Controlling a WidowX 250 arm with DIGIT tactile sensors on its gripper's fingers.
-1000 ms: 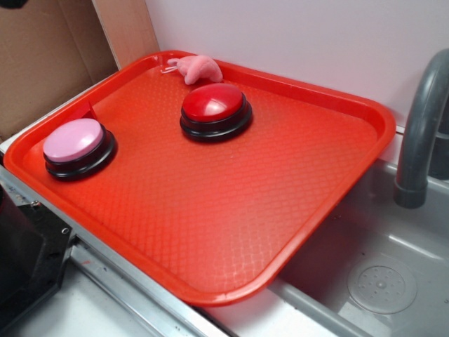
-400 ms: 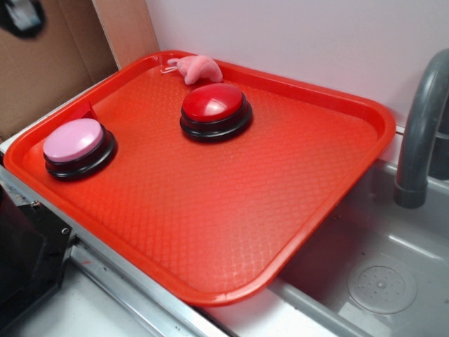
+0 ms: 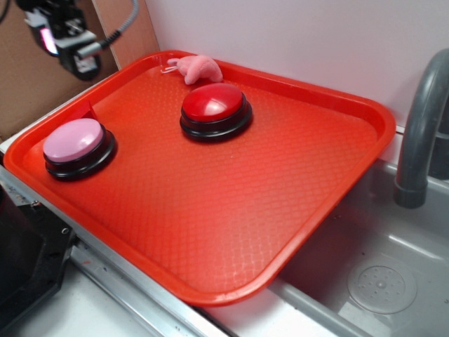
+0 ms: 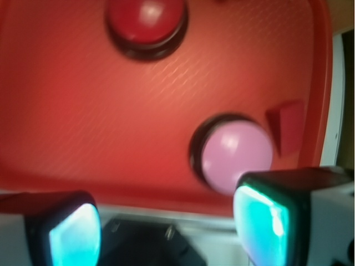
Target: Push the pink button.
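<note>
Exterior view first: no readable writing, brand or label anywhere, neither on the buttons nor on the tray. Pink button [image 3: 74, 140] sitting at the left end of the red tray [image 3: 231, 210], close to the near-left rim, just beside a small raised red wedge [image 3: 90, 111] in the tray's surface. Pale pink, slightly lilac domed top, smooth and matte with a soft sheen, seated on a black round base showing as a dark ring below the dome. Red button [image 3: 214, 102] of the same shape farther back toward the middle, well apart from the pink one, glossy with bright highlights. Small pink plush toy [image 3: 196, 67] lying against the far rim, just behind the red button. Tool [image 3: 64, 38] up in the top-left corner, above and behind the tray's left edge, clear of everything, cable trailing off it. Grey faucet [image 3: 421, 126] and sink basin [image 3: 382, 281] to the right of the tray.

Wrist view now: blurred, but pink button [image 4: 237, 155] plainly below the lens, red button [image 4: 145, 19] at the top edge. Tool [image 4: 166, 224] released, jaws spread wide, two fingertips [image 4: 72, 235] glowing teal at the bottom corners, nothing between them.
</note>
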